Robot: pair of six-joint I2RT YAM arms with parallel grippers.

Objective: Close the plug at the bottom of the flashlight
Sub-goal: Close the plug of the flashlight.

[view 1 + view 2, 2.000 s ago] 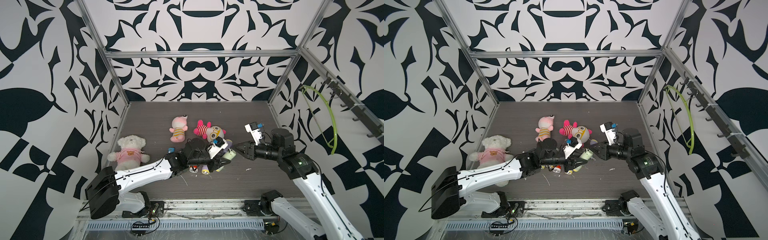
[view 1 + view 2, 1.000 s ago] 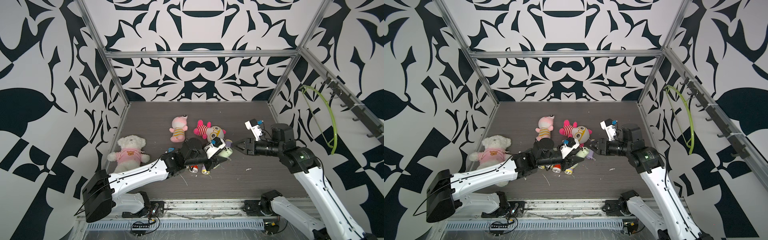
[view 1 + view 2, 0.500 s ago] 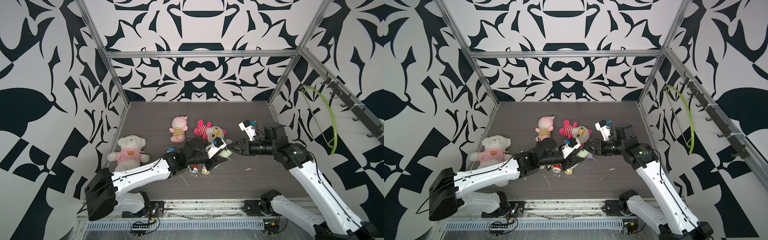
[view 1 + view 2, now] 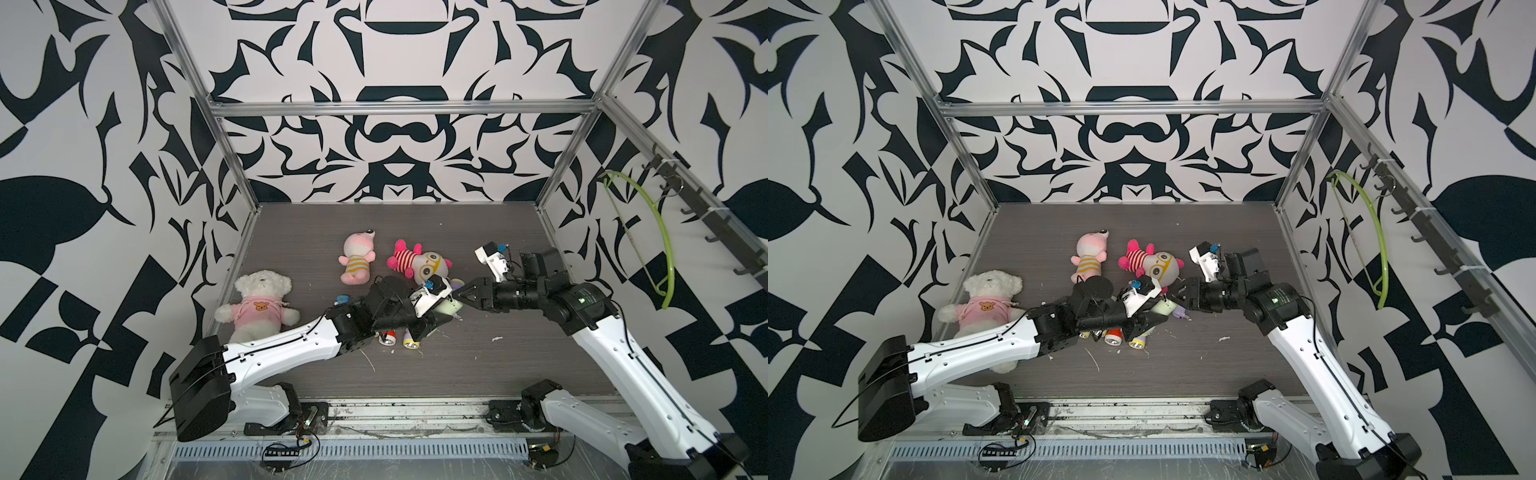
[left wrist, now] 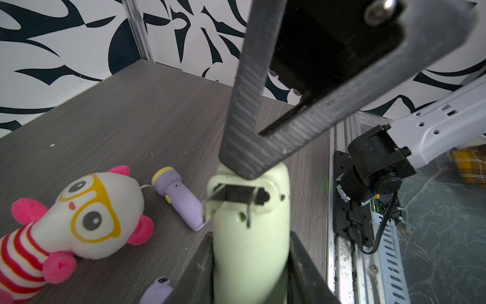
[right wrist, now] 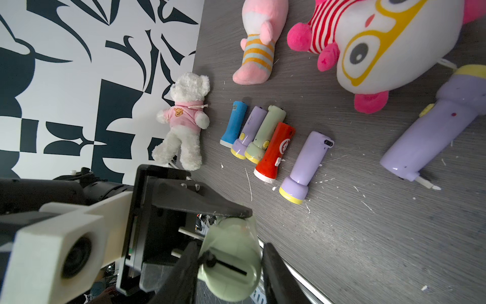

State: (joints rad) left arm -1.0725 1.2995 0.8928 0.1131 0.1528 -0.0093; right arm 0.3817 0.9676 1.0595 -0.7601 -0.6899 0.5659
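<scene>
A pale green flashlight (image 4: 448,307) (image 4: 1163,306) is held off the table, lying roughly level, by my left gripper (image 4: 434,319) (image 4: 1148,321), which is shut on its body (image 5: 249,252). Its bottom end faces my right gripper (image 4: 457,297) (image 4: 1177,297). In the left wrist view the plug (image 5: 248,212) shows two metal prongs sticking out of the dark slot. One ribbed finger (image 5: 252,147) of the right gripper rests on the rim of that end. In the right wrist view my right gripper (image 6: 228,265) is part open around the flashlight's bottom end (image 6: 231,250), one finger on each side.
Several flashlights lie in a row on the table under my left arm: blue (image 6: 234,123), red (image 6: 274,150), purple (image 6: 306,163). Another purple one (image 6: 431,129) lies by the goggle-eyed doll (image 4: 419,266). A pink plush (image 4: 357,262) and a white bear (image 4: 257,305) lie further left.
My right gripper has moved left from a short gap onto the flashlight's bottom end. My left gripper has kept hold of the flashlight and shifted only slightly.
</scene>
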